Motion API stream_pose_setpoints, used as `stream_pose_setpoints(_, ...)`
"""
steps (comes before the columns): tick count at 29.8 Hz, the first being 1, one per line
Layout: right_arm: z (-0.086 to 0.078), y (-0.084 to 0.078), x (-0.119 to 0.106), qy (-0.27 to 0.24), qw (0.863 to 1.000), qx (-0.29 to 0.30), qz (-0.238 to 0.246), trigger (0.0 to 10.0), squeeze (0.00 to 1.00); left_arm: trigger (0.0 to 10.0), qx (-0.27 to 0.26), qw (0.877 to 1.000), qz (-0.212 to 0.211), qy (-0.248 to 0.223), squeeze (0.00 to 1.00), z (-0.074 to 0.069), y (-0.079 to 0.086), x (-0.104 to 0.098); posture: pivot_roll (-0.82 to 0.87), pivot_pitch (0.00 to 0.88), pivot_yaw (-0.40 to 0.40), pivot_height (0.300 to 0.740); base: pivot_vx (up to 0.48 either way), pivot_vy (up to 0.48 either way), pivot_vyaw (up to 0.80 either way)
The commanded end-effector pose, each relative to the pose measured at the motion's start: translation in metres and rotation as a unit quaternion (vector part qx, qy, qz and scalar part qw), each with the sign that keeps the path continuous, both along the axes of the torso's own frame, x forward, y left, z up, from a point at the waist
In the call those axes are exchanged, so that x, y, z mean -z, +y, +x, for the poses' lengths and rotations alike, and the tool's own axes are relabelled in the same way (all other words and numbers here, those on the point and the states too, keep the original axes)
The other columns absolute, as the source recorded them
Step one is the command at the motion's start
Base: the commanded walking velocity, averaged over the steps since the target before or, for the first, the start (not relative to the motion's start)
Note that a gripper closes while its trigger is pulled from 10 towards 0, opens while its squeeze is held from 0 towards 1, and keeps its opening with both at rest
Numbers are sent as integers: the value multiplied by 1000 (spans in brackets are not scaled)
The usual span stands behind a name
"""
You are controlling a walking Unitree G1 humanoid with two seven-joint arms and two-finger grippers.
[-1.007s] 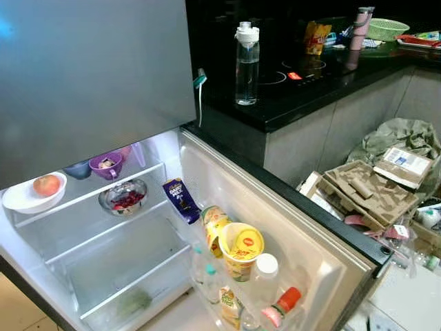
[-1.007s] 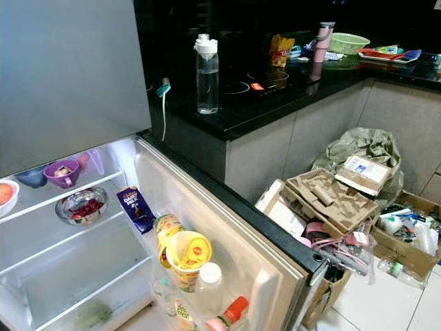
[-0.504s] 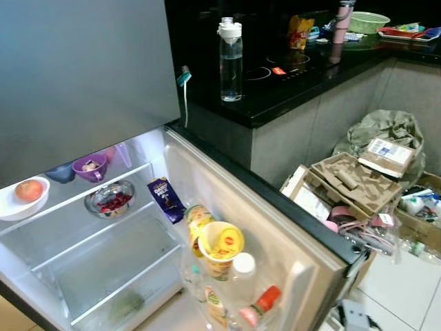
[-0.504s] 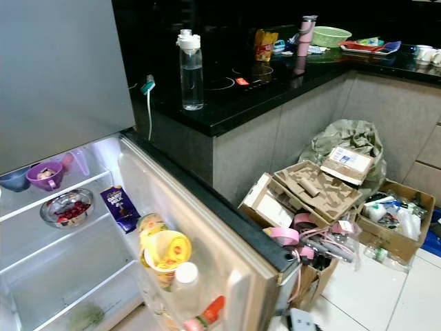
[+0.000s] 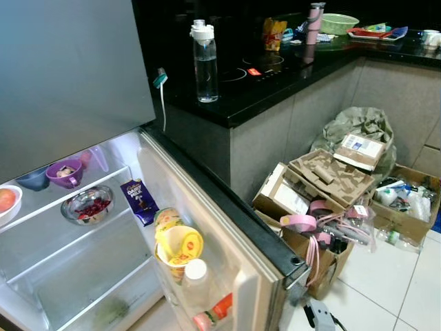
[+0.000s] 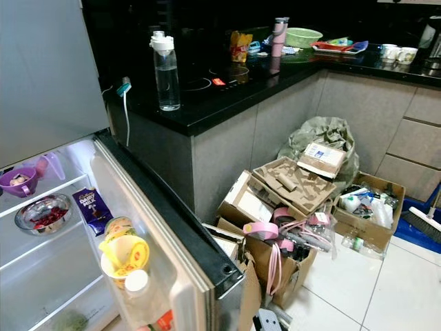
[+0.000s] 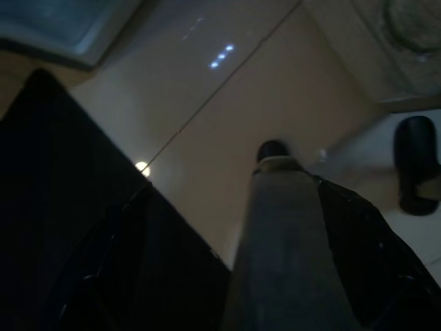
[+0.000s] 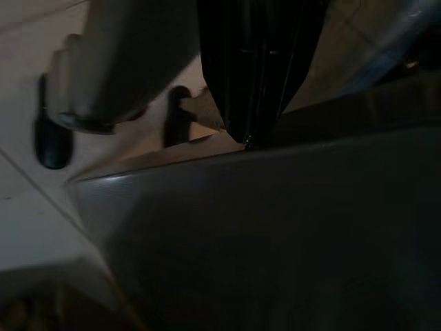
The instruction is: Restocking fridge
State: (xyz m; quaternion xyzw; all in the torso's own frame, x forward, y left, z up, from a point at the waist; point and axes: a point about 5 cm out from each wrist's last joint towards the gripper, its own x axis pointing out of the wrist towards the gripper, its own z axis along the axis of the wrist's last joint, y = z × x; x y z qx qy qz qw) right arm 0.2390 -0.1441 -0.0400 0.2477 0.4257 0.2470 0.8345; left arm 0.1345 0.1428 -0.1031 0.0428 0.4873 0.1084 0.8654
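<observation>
Beside the black counter (image 5: 275,89), open fridge (image 5: 207,227) stands before both hanging grippers, finger state unclear.

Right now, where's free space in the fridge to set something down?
The shelf below the glass bowl is bare. The door rack is crowded with tubs and bottles.

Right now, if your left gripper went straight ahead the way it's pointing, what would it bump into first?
Probably the tiled floor. The left gripper hangs pointing down at it, with nothing between that I can make out in this dark view.
</observation>
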Motion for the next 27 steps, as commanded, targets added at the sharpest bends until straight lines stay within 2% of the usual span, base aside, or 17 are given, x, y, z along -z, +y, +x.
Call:
stream_pose_setpoints(1, 31, 27, -33, -96, 992, -22, 83, 10000, 0, 10000, -25, 995, -58, 76, 0, -42, -50, 10, -75, 128, 31, 740, 0, 0, 0)
stream_pose_setpoints(4, 32, 21, -30, -94, 994, -8, 57, 10000, 0, 10000, -34, 995, -60, 77, 0, -43, -57, 9, -75, 127, 30, 740, 0, 0, 0)
stream_pose_setpoints(5, 31, 9, -24, -87, 996, 19, 3, 10000, 0, 10000, -36, 995, -52, 76, 0, -45, -40, 12, -72, 124, 25, 740, 0, 0, 0)
stream_pose_setpoints(6, 27, -15, -14, -71, 991, 80, -83, 10000, 0, 10000, -34, 996, -40, 73, 0, -47, -10, 14, -70, 123, 24, 740, 0, 0, 0)
stream_pose_setpoints(7, 27, -15, -14, -71, 991, 80, -83, 10000, 0, 10000, -34, 996, -40, 73, 0, -47, -10, 14, -70, 123, 24, 740, 0, 0, 0)
stream_pose_setpoints(8, 23, -33, -9, -60, 981, 121, -140, 10000, 0, 10000, -33, 997, -30, 70, 0, -49, 11, 15, -70, 123, 24, 740, 0, 0, 0)
stream_pose_setpoints(10, 5, -77, 1, -37, 948, 208, -239, 10000, 0, 10000, -10, 998, -11, 57, 0, -42, 28, 12, -60, 118, 18, 740, 0, 0, 0)
stream_pose_setpoints(13, -15, -107, 5, -26, 926, 270, -264, 10000, 0, 10000, -17, 1000, 11, 20, 0, -26, 33, 6, -62, 115, 21, 740, 0, 0, 0)
stream_pose_setpoints(17, -23, -114, 8, -20, 921, 282, -268, 10000, 0, 10000, -41, 999, 22, -6, 0, -16, 38, 2, -62, 115, 21, 740, 0, 0, 0)
stream_pose_setpoints(19, -33, -118, 12, -8, 917, 293, -270, 10000, 0, 10000, -65, 997, 30, -35, 0, -1, 42, -4, -68, 118, 28, 740, 0, 0, 0)
stream_pose_setpoints(20, -36, -118, 14, -4, 916, 296, -272, 10000, 0, 10000, -70, 995, 38, -52, 0, 8, 60, -10, -68, 118, 28, 740, 0, 0, 0)
stream_pose_setpoints(21, -38, -117, 16, -1, 915, 296, -275, 10000, 0, 10000, -72, 994, 54, -69, 0, 18, 108, -23, -68, 118, 28, 740, 0, 0, 0)
stream_pose_setpoints(22, -38, -117, 16, -1, 915, 296, -275, 10000, 0, 10000, -72, 994, 54, -69, 0, 18, 108, -23, -68, 118, 28, 740, 0, 0, 0)
stream_pose_setpoints(23, -39, -114, 17, -2, 915, 297, -271, 10000, 0, 10000, -69, 992, 61, -88, 0, 27, 146, -40, -69, 119, 29, 740, 0, 0, 0)
stream_pose_setpoints(24, -38, -112, 17, -6, 915, 300, -269, 10000, 0, 10000, -63, 990, 62, -107, 0, 35, 168, -54, -70, 119, 30, 740, 0, 0, 0)
stream_pose_setpoints(25, -37, -110, 17, -12, 915, 302, -265, 10000, 0, 10000, -57, 989, 58, -120, 0, 40, 177, -61, -70, 119, 30, 740, 0, 0, 0)
stream_pose_setpoints(27, -34, -106, 16, -23, 916, 310, -253, 10000, 0, 10000, -44, 988, 44, -141, 0, 49, 171, -65, -72, 119, 31, 740, 0, 0, 0)
